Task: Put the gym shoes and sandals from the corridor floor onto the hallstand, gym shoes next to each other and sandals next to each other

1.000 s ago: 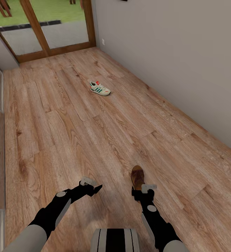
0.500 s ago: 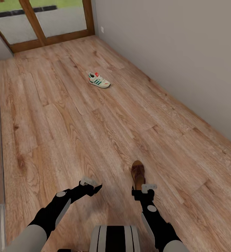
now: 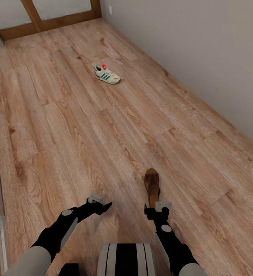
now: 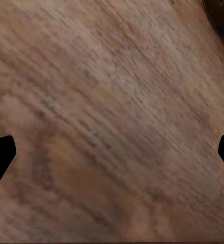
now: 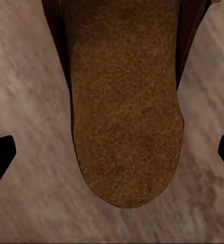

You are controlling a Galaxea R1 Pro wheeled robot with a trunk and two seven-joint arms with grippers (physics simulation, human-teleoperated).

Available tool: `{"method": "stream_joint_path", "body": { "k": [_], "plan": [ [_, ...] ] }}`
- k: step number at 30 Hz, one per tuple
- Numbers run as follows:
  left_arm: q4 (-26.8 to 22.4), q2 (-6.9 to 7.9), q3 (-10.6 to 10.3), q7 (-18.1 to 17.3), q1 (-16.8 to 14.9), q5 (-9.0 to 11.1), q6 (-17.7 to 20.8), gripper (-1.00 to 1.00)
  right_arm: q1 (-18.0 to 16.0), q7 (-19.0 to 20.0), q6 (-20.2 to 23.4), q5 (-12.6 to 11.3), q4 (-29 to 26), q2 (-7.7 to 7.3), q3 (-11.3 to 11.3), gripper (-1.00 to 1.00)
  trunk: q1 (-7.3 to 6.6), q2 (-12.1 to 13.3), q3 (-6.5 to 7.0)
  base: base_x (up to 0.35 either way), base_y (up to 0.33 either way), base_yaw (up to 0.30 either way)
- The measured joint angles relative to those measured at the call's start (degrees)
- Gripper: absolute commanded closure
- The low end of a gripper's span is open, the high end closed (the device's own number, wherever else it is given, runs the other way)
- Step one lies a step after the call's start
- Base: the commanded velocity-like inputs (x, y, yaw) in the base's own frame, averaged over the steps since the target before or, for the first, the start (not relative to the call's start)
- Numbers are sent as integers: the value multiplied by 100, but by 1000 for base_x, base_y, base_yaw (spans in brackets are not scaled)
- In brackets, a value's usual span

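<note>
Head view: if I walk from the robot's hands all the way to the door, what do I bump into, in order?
right gripper → sandal → gym shoe → wooden door frame

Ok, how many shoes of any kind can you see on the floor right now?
2. One gym shoe lies far ahead on the corridor floor; one brown sandal lies directly under the open right gripper. The other shoe of each pair may be outside these views.

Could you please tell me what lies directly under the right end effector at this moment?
A brown sandal lies on the wood floor beneath the open right end effector; its heel end shows, its toe is out of frame.
</note>
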Motion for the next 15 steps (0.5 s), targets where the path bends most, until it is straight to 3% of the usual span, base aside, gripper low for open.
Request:
{"method": "stream_joint_path", "body": {
  "k": [11, 15],
  "plan": [
    [0, 0, -8, 1, 0, 0, 0, -100, 0, 0, 0, 0, 0, 0, 0, -100, 28, -15, -342, 0, 0, 0],
    [-4, 0, -10, -3, 0, 3, 0, -100, 0, 0, 0, 1, 0, 0, 0, -100, 28, -15, -352, 0, 0, 0]
  ]
}}
